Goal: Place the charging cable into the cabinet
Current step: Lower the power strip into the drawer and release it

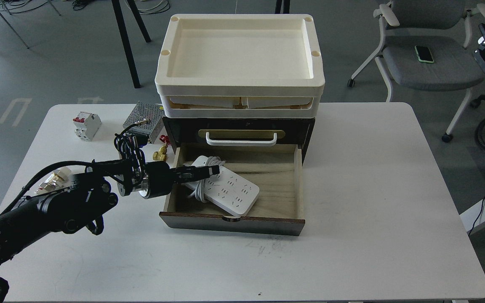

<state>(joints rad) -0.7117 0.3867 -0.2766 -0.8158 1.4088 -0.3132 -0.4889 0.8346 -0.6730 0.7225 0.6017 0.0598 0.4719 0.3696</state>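
Observation:
The charging cable (pixel 230 193), a flat white power strip with its cord coiled at one end, lies flat in the pale wood bottom drawer (pixel 267 168) of the dark brown cabinet (pixel 307 130); the drawer is pulled out. My left gripper (pixel 214 170) reaches in from the left, low over the drawer's left wall. Its fingers are together at the coiled-cord end of the strip. My right gripper (pixel 483 49) is raised at the far right edge, away from the table, open and empty.
Two stacked cream trays (pixel 238 90) sit on the cabinet. The upper drawer with a white handle (pixel 241 141) is closed. A circuit breaker (pixel 86 125), a mesh power supply (pixel 145 115) and brass connectors (pixel 160 153) lie left of the cabinet. A chair (pixel 427 67) stands at the back right.

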